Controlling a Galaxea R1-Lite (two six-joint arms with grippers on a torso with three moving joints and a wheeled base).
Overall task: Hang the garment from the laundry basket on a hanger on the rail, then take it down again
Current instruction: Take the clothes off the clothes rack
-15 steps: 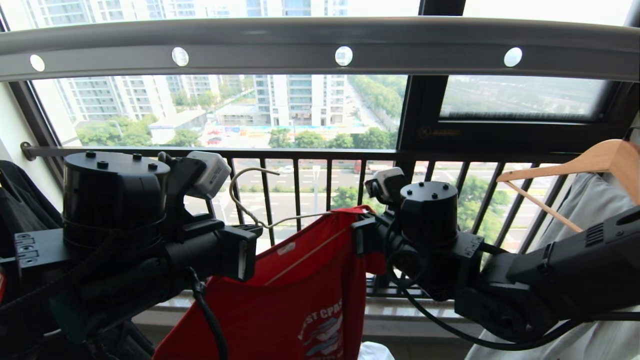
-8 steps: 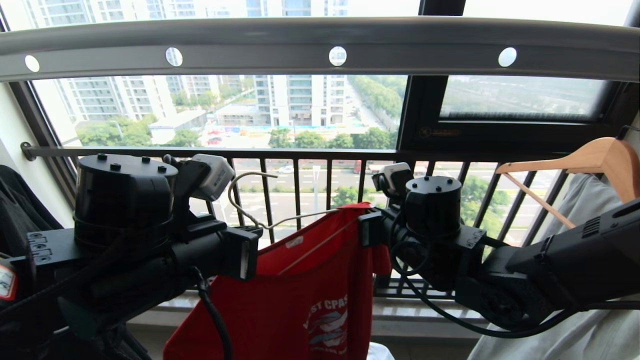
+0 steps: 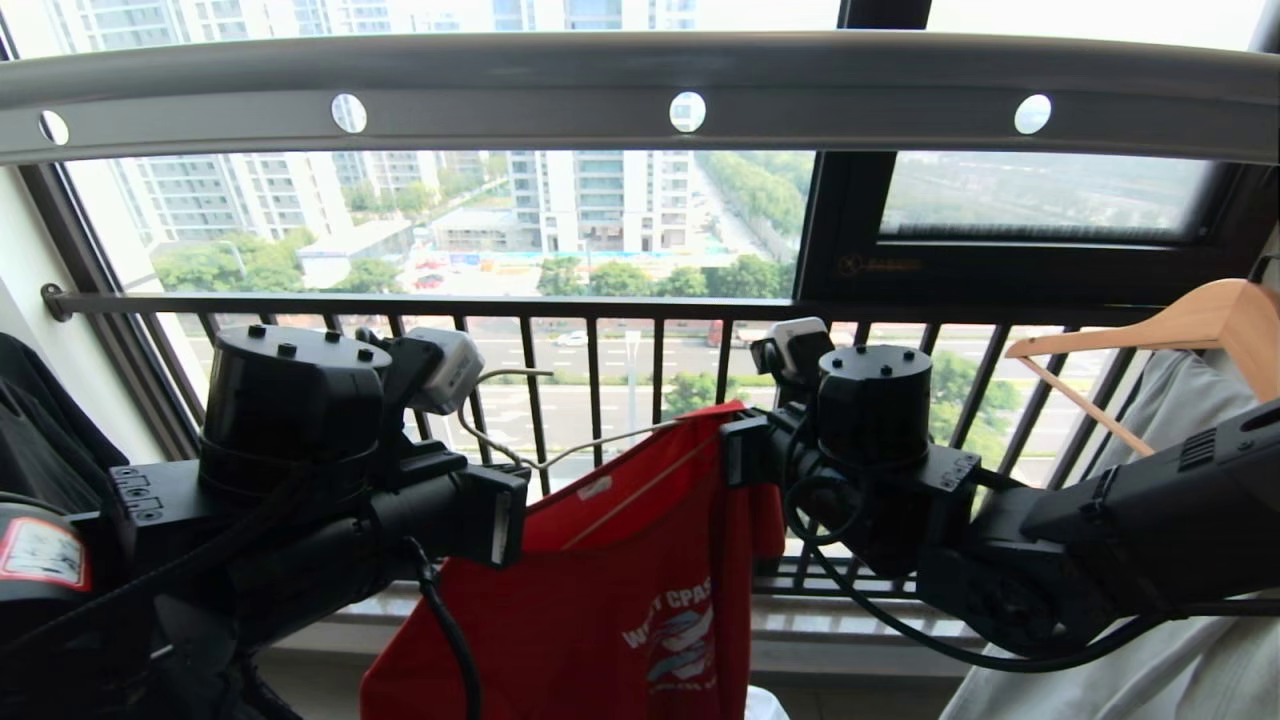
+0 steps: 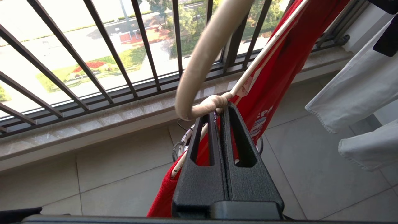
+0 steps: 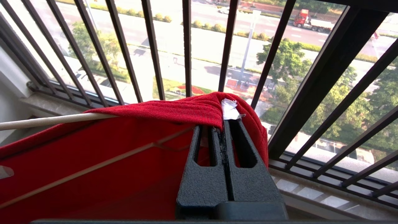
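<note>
The red garment [image 3: 620, 600] hangs between my two arms, below the grey rail [image 3: 640, 90] with its round holes. It is draped on the cream wire hanger [image 3: 590, 447], whose hook curves up beside my left wrist. My left gripper [image 4: 219, 109] is shut on the twisted neck of the hanger [image 4: 202, 62]. My right gripper [image 5: 222, 124] is shut on the garment's [image 5: 93, 161] shoulder fold, by the white label, over the hanger's arm [image 5: 56, 120]. Of the laundry basket [image 4: 185, 141] only a patterned white edge and black cord show behind the shirt.
A thick wooden hanger [image 3: 1180, 320] carrying a pale garment [image 3: 1180, 430] hangs at the right, close to my right arm. The black barred railing [image 3: 590, 380] and the window sill run just beyond the shirt. A dark garment [image 3: 40, 430] hangs at the far left.
My left arm has shifted right with the hanger, whose hook now sits a little lower. The shirt has swung slightly right. Both grips are unchanged.
</note>
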